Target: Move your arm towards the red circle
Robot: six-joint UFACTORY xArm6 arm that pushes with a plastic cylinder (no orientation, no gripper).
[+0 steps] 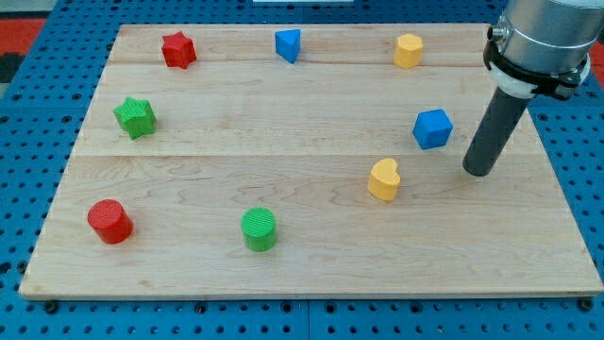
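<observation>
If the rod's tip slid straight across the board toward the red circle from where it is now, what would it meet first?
Probably the yellow heart block. My tip sits at the view's right, just right of the blue cube; a line to the red circle passes through or just below the heart, then near the green cylinder. Depth is uncertain.

— Where does my tip (478,173) stand on the table (283,142)?
— Far to the view's right, just right of the blue cube (432,128) and apart from it; the yellow heart (384,179) lies lower left of it.
— And the top edge?
— Red star (177,49), blue triangle (288,44), then a yellow block (408,50), perhaps six-sided.
— The left side?
— The green star (135,116) sits below the red star. The red circle (110,221) lies at bottom left, with the green circle (259,229) to its right, both well apart from my tip.
</observation>
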